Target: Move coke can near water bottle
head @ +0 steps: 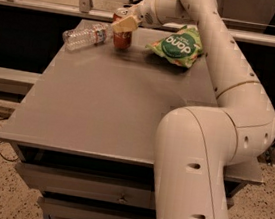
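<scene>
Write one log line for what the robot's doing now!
gripper: at coke can | coke can: upright, beside water bottle | water bottle: lying down

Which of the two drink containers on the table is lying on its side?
The water bottle lies flat; the coke can stands upright, with the gripper at it.
</scene>
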Tool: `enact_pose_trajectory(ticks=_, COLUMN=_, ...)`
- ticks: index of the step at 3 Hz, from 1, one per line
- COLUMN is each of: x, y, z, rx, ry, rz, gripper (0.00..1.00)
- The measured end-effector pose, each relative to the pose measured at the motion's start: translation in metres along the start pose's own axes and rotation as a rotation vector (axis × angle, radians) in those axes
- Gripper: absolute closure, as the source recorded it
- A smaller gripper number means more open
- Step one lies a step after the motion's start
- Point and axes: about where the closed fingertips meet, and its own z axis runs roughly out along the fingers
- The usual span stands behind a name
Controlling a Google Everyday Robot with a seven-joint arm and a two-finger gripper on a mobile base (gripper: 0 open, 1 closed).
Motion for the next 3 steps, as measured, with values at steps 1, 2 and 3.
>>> enact_pose_trajectory(ticks=1, x=0.0033, y=-0.0044, z=0.0021, rx=0.008, ry=0.001, rz=0.013, gripper=0.59)
enact_pose_trajectory(ticks=2, x=0.0032, y=-0.0038, z=0.0077, rx=0.001, ry=-0.003, rz=0.022, gripper=0.29)
enact_pose_trajectory(ticks=3, x=-0.0008, y=-0.0008, z=0.0112, rx=-0.009, ry=-0.004, rz=0.018, gripper=0.05)
